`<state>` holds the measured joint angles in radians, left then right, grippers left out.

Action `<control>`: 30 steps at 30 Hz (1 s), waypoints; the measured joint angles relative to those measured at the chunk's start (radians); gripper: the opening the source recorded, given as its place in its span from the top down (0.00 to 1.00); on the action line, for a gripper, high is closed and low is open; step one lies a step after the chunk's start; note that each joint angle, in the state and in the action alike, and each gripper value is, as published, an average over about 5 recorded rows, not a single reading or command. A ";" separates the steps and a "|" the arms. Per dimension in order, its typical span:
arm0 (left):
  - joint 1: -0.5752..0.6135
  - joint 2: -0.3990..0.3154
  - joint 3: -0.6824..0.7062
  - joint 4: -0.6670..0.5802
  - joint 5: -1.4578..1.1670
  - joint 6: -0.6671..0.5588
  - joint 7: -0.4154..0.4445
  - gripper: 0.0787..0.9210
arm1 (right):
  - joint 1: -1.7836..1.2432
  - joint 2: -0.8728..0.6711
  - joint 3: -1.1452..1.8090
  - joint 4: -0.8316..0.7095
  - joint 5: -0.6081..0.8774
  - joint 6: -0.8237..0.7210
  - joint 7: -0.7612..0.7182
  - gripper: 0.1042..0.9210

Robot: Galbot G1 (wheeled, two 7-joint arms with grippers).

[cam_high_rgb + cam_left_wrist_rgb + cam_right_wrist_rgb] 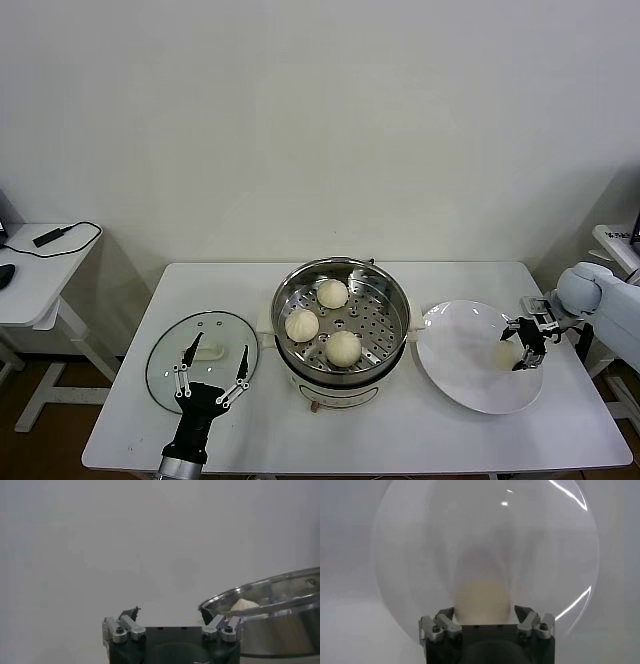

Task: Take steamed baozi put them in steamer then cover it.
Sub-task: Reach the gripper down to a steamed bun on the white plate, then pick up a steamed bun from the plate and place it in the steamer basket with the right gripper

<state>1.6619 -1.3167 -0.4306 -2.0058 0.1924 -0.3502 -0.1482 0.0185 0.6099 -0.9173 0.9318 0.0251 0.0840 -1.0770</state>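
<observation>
Left gripper [213, 378]: nearest to me, at 7 o'clock of the counter [130, 440], jaws spread wide and hovering at the near edge of the glass lid; I read it as parked there so it can take the lid once the buns are in.

Glass lid [167, 372]: flat on the counter at 9 o'clock of the steamer, white handle [207, 350] up, just beside the pot but apart from it.

Steamer [375, 360]: centre of the counter, open, perforated tray showing.

Baozi in the pot: three on the tray, one at 12 o'clock [332, 293], one at 9 o'clock [301, 325], one at 6 o'clock [343, 347]; they sit spaced apart, leaving the 3 o'clock side free for another.

Last baozi [504, 353]: on the white plate [455, 360], toward its 3 o'clock rim.

Right gripper [523, 345]: at the plate, jaws spread on either side of that bun; the right wrist view shows the bun [482, 601] between the fingertips [523, 613] with gaps on both sides, so I judge it is not pinched yet.

Step in hand: closing on the fourth bun; three of four are loaded and the covering is not yet done.

Risk: soft dough, so I would squeeze gently.
</observation>
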 measured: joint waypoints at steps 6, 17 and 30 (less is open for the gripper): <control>-0.006 0.004 0.006 0.002 0.003 0.000 -0.001 0.12 | 0.027 -0.014 -0.017 0.027 0.012 -0.006 -0.014 0.29; -0.010 0.007 0.016 -0.003 0.006 0.001 -0.002 0.12 | 0.319 -0.018 -0.206 0.160 0.118 -0.037 -0.129 0.29; 0.000 0.004 0.019 -0.017 0.009 -0.002 -0.004 0.12 | 0.699 0.162 -0.497 0.381 0.397 -0.162 -0.149 0.31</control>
<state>1.6615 -1.3130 -0.4118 -2.0232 0.2010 -0.3526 -0.1524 0.7178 0.7723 -1.4148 1.3127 0.4224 -0.0784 -1.2258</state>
